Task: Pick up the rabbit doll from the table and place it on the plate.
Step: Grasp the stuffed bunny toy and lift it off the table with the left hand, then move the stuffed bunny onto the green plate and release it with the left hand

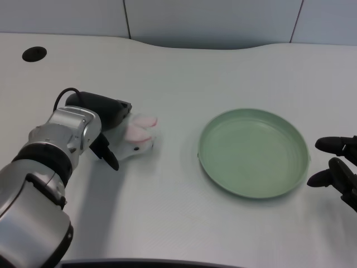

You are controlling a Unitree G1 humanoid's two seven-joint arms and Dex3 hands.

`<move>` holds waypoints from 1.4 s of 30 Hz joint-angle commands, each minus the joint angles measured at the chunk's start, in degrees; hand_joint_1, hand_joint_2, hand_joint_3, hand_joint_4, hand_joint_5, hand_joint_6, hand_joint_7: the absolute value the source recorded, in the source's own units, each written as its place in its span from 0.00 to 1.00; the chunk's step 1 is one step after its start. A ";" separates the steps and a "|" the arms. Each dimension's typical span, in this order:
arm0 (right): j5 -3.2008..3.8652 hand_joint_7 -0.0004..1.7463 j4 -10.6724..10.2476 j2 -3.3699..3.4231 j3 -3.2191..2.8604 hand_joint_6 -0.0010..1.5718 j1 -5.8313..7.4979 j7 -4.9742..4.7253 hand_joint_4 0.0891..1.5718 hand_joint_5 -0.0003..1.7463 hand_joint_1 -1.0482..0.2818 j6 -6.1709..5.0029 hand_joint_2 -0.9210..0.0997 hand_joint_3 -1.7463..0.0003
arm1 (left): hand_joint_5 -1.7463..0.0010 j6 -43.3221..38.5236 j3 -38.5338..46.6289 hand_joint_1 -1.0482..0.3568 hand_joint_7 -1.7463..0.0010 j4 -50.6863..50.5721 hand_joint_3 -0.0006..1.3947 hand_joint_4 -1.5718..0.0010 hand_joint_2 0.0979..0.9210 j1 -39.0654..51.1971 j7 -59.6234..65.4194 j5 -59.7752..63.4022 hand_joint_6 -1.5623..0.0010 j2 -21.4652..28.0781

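The white rabbit doll (135, 140) with pink ears lies on the table, left of the green plate (254, 152). My left hand (103, 120) is low over the doll's rear half and hides it. The fingers (117, 108) lie over the doll's back, and the thumb (109, 157) points down at its near left side. The thumb stands spread from the fingers, with the doll's body between them, and I see no firm grasp. The doll's head and ears stick out to the right of the hand. The plate holds nothing.
A black round hole (34, 53) sits in the table top at the far left. My right hand (339, 167) waits at the right edge, just beside the plate's rim. A grey wall runs along the table's far edge.
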 commanded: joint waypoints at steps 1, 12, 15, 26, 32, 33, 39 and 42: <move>1.18 0.65 -2.50 -0.16 -0.70 0.15 1.90 -0.58 0.05 0.88 0.55 1.32 0.00 0.68 | 0.95 0.82 -0.92 0.10 0.97 0.61 0.00 0.85 0.79 1.60 1.97 0.85 0.84 -0.08; 2.13 0.66 -5.15 -0.14 -0.67 0.14 4.22 -0.81 0.05 0.88 0.55 1.98 0.00 0.67 | 0.37 -1.78 -1.02 0.45 0.45 0.64 0.00 0.73 0.83 3.27 11.47 0.18 0.67 -0.37; 2.30 0.66 -4.72 -0.16 -0.66 0.14 3.99 -0.56 0.05 0.89 0.55 1.85 0.00 0.68 | 0.18 -2.82 -1.99 0.51 0.35 0.50 0.00 0.66 0.85 3.66 17.97 1.40 0.65 0.02; 1.77 0.66 -1.49 -1.12 -0.87 0.14 1.70 0.41 0.07 0.88 0.55 1.11 0.00 0.67 | 0.00 -4.89 -1.86 0.63 0.14 0.62 0.02 0.49 0.99 2.66 27.21 2.01 0.63 1.74; 1.46 0.66 1.32 -1.58 -1.20 0.14 0.14 0.96 0.07 0.88 0.56 0.11 0.00 0.67 | 0.00 -6.21 3.22 0.62 0.14 0.00 0.04 0.51 1.00 0.30 28.99 -2.36 0.63 0.68; 1.44 0.66 1.53 -1.65 -1.22 0.14 0.01 1.07 0.07 0.88 0.56 -0.08 0.00 0.67 | 0.00 -6.28 4.10 0.62 0.16 -0.12 0.03 0.50 0.99 -0.03 29.43 -3.08 0.61 0.36; 1.91 0.66 1.72 -1.62 -1.58 0.13 -0.79 0.91 0.08 0.88 0.55 0.71 0.00 0.68 | 0.00 -7.91 6.60 0.66 0.00 -0.92 0.01 0.49 0.96 -2.84 28.48 -5.47 0.64 -2.70; 1.45 0.67 3.20 -1.71 -1.79 0.13 -1.56 1.25 0.08 0.88 0.55 -0.09 0.00 0.68 | 0.00 -9.32 7.58 0.62 0.00 -1.25 0.00 0.47 0.92 -3.93 27.49 -6.54 0.62 -4.75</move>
